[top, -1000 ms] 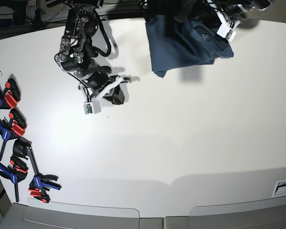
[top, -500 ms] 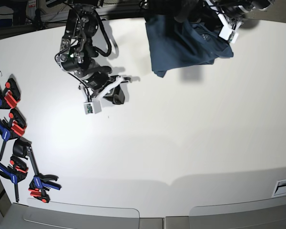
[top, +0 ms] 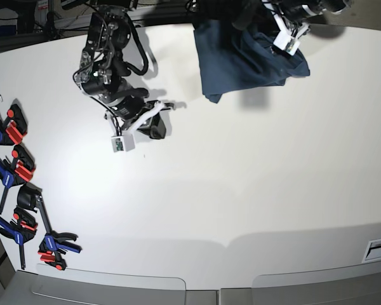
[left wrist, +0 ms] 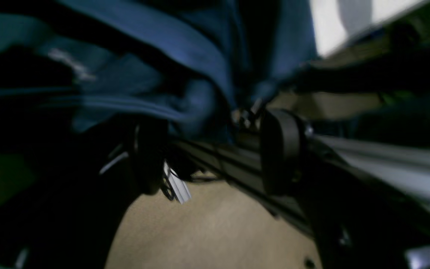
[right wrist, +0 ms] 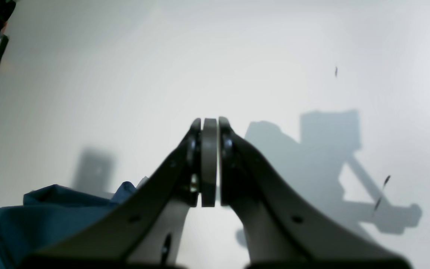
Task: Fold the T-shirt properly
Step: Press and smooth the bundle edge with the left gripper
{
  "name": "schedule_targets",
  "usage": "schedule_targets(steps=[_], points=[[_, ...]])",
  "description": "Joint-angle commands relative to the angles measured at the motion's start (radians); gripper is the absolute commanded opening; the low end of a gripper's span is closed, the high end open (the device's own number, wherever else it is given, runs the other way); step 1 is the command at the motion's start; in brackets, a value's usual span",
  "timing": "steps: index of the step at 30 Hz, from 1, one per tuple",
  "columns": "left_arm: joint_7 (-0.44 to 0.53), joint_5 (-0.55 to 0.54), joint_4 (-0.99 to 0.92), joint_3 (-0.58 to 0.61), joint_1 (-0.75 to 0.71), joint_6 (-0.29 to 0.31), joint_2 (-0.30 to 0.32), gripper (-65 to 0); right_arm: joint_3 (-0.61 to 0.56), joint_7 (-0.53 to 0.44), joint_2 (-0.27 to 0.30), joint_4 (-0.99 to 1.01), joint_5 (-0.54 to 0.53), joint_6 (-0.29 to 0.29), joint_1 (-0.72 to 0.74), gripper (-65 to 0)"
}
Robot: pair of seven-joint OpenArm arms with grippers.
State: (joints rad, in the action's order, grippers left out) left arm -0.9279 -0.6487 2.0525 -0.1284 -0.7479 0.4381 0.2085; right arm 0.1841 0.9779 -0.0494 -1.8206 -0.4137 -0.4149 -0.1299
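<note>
Right gripper (right wrist: 209, 164) pressed fully closed, empty, over white desk (top: 241, 190); left gripper (left wrist: 215, 149) about half open (blurred view) in the folds of crumpled dark navy-blue cotton T-shirt (top: 241, 60).

Base view is evenly, brightly lit, edges bowed by wide-angle distortion. Left wrist view is dim, heavily blurred. Sharp shadows are cast on the surface (right wrist: 88, 74).

Wide white table (top: 241, 190) fills the view, evenly lit, with soft shadows pooling near its front edge. Red-blue-black clamps (top: 16, 190) line its left side. Beyond the far edge it's dark, with what may be tan flooring (left wrist: 207, 231) below, blurred.
</note>
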Motion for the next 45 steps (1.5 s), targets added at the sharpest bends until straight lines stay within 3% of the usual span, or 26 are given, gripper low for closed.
schedule_targets(steps=[1, 6, 10, 15, 23, 31, 45], points=[[0.021, -0.001, 0.017, 0.000, -0.003, -0.010, 0.005, -29.6, -0.002, -0.020, 0.002, -0.019, -0.017, -0.008, 0.013, -65.0], [0.025, 0.076, 0.017, -0.001, 0.005, -0.074, 0.005, -34.0, -0.002, -0.020, 0.002, -0.019, -0.017, -0.008, 0.013, -65.0], [0.026, 0.084, 0.017, -0.001, 0.005, -0.076, 0.005, -40.0, -0.002, -0.021, 0.002, -0.019, -0.017, -0.008, 0.013, -65.0], [0.027, 0.084, 0.017, -0.002, 0.005, -0.075, 0.006, -65.0, -0.002, -0.024, 0.002, -0.019, -0.017, -0.008, 0.013, -65.0], [-0.013, 0.240, 0.018, -0.003, 0.005, -0.072, 0.021, -65.0, -0.002, -0.025, 0.002, -0.019, -0.017, -0.008, 0.013, -65.0], [-0.031, 0.240, 0.018, -0.004, 0.005, -0.072, 0.077, -65.0, -0.002, -0.027, 0.002, -0.019, -0.017, -0.008, 0.014, -65.0], [-0.044, 0.250, 0.142, -0.003, 0.005, -0.072, 0.077, -65.0, -0.002, -0.028, 0.002, -0.019, -0.017, -0.008, 0.013, -65.0]])
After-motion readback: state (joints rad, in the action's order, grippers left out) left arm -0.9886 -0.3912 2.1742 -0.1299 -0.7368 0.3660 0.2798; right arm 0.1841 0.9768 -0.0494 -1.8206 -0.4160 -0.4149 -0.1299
